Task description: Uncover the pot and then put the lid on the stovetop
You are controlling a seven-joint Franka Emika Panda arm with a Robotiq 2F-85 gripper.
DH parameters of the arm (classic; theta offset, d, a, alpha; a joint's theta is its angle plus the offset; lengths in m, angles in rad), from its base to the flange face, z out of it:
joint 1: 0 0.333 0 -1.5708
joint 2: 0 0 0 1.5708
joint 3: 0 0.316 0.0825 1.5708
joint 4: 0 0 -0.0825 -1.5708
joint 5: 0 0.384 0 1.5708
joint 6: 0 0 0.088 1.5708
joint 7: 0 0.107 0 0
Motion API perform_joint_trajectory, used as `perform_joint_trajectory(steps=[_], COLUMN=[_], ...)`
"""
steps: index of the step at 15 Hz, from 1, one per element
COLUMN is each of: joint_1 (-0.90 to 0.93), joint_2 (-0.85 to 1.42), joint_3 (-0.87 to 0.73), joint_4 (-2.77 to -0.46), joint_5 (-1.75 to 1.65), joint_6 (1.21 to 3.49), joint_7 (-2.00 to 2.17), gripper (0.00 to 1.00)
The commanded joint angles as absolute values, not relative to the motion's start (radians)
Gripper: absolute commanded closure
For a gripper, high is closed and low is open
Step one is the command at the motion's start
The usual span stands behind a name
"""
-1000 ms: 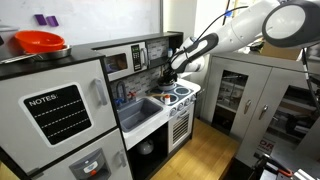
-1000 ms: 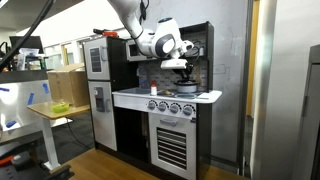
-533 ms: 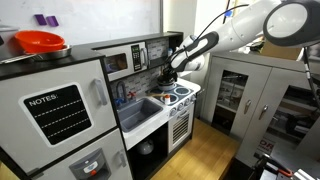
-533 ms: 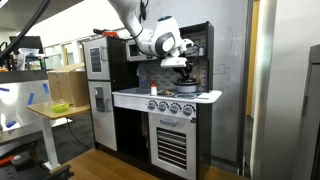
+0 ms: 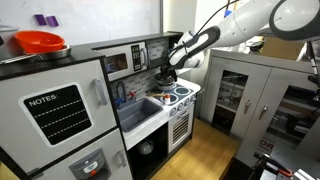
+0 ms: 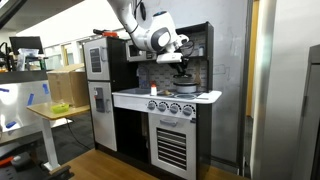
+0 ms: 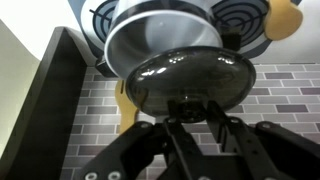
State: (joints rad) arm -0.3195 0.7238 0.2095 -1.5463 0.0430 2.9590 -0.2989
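Wrist view is showing the tool (image 7: 195, 112) closed around the small knob of the dark glass lid (image 7: 190, 75). The lid is hanging just above the pot (image 7: 160, 35) and a little to the side of its silver rim, so the pot is looking already open. In an exterior view the pot (image 6: 184, 89) is sitting on the white stovetop surface (image 6: 207, 96), directly under the tool (image 6: 181, 66).

I think the main danger is coming from the small grip. The knob is smooth and little, and if the fingers are holding it off-centre, the lid may be tipping and slipping out while the arm is travelling. It would then be falling back on the pot.

A second danger is moving sideways too low. The edge of the lid could be catching the rim of the pot and pushing this light toy across the stovetop surface.

Free space beside the pot is also looking narrow. A burner ring (image 7: 245, 18) and a yellow thing (image 7: 287, 14) are lying beside the pot, so a lid released half on a ring or against that thing may be resting tilted and sliding away.
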Motion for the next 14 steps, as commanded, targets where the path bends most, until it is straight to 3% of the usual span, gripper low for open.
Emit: perform_joint_trajectory(steps=[1,14], joint_1=[-0.271,0.012], joint_2=[0.615,0.351], joint_3=[0.163,-0.161], joint_4=[-1.684,-2.205], joint_5=[0.049,0.023], joint_6=[2.958,3.142], joint_7=[-0.239,0.108], gripper=[0.92,0.92])
